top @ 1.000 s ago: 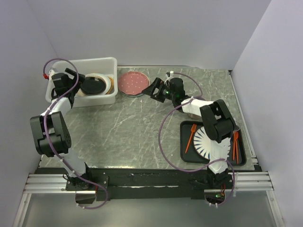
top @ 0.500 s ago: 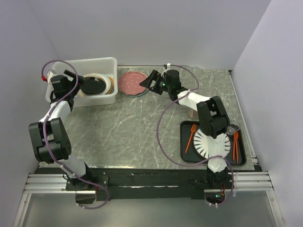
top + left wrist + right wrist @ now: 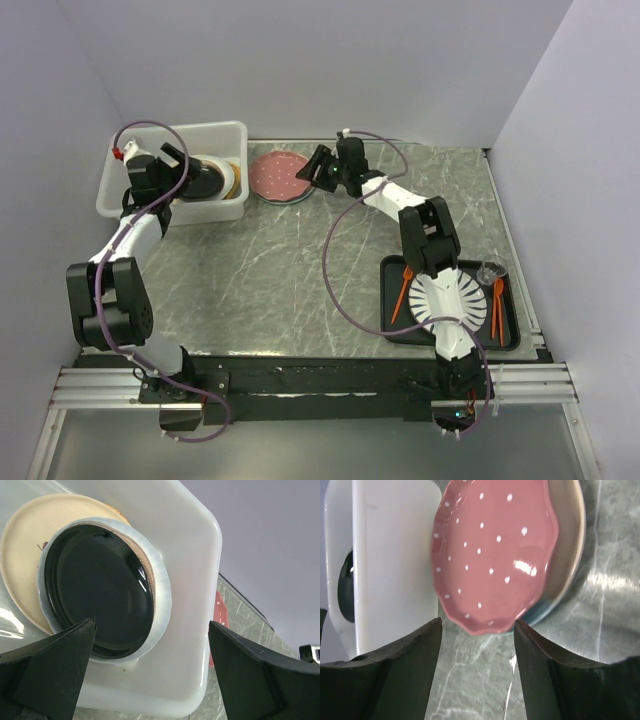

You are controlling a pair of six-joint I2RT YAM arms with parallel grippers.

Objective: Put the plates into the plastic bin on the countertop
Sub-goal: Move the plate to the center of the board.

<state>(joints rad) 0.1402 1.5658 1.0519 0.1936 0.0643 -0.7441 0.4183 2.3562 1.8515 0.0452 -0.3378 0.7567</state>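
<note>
Right claw (image 3: 311,171) advanced to pink plate (image 3: 278,176), lying flat, face-up

A pink white-dotted plate (image 3: 495,555) lies on a paler plate (image 3: 571,550) (bluish at its near edge) on the worktop (image 3: 600,640), just beside the white plastic bin (image 3: 390,565), the jaws spread either side of its near rim.

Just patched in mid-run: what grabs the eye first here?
The pink white-dotted round plate sits on a paler plate just right of the translucent white plastic bin, with the right gripper's open jaws lined up on its edge. In the bin, a glossy dark brown plate tops a stack, the left gripper open and facing it.
</note>
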